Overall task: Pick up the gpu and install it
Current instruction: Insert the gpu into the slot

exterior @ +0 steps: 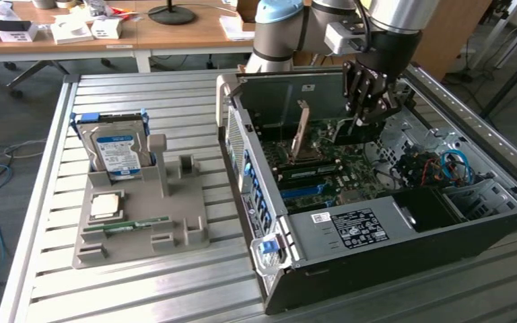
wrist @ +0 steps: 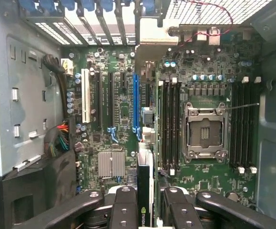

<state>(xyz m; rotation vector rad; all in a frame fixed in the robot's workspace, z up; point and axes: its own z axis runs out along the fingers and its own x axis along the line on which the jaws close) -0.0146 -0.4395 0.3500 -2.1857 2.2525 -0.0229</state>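
The gpu [wrist: 145,191] is a thin dark card seen edge-on, gripped between my two black fingers [wrist: 123,207]. Its pale metal bracket [wrist: 152,33] points toward the case's rear wall. My gripper [wrist: 147,206] is shut on the card and holds it over the motherboard, running alongside the long blue slot [wrist: 136,102]. I cannot tell whether the card touches the slot. In the exterior view my gripper [exterior: 363,118] reaches down into the open computer case [exterior: 349,269], above the green motherboard [exterior: 330,175].
A grey fixture [exterior: 142,222] at the exterior view's left holds a silver hard drive [exterior: 119,151], a CPU chip [exterior: 106,204] and a green memory stick [exterior: 137,223]. Inside the case are the CPU socket [wrist: 204,131], memory slots and cables [exterior: 447,168]. Desks stand behind.
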